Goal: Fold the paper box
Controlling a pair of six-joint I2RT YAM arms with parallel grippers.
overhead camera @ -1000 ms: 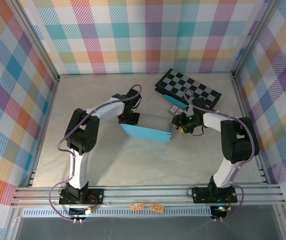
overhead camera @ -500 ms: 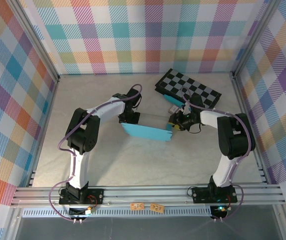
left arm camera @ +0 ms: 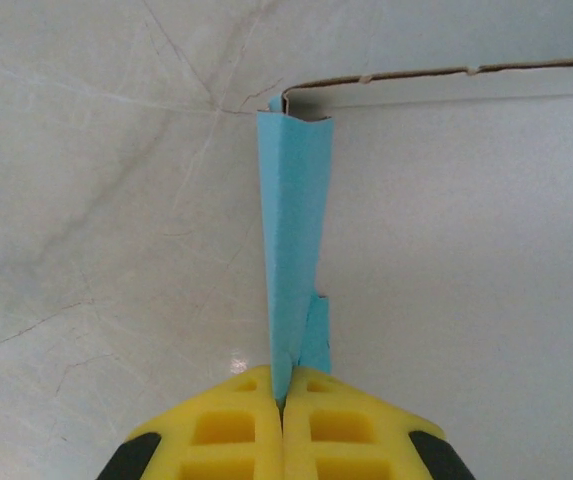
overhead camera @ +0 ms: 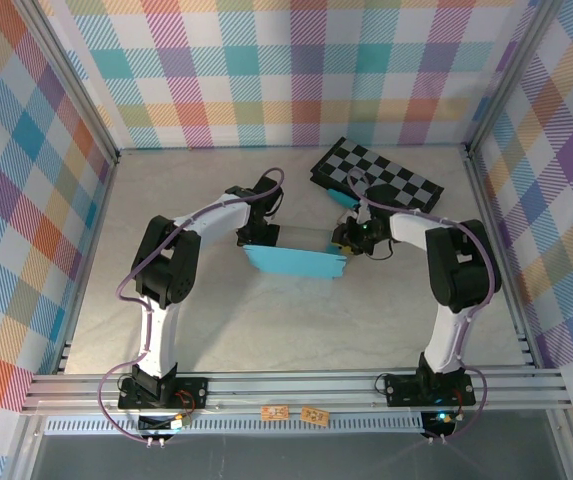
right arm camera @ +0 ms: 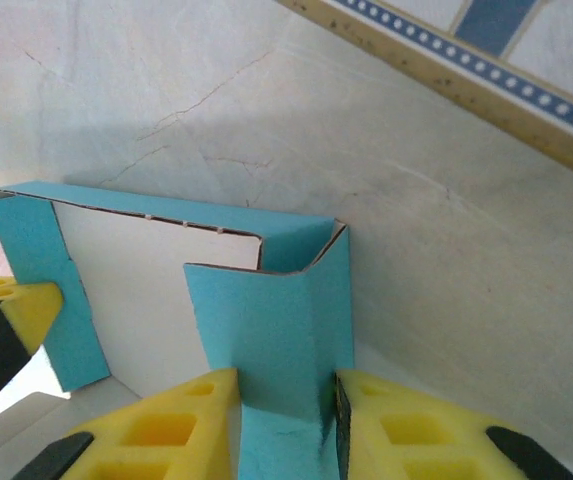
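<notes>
- Standing half-erected on the table [overhead camera: 216, 320] between the arms, the paper box [overhead camera: 296, 262] shows a raised teal wall and its grey-white inner side
- Left gripper [left arm camera: 284, 385]: jaws pressed together, pinching the left end flap
- Right gripper [right arm camera: 286, 390]: jaws partly spread, pads bracketing the folded right end flap; contact on both sides appears made
- Step in hand: squaring the end corners
- Next move calls for turning the right flap inward against a steady left hold
</notes>
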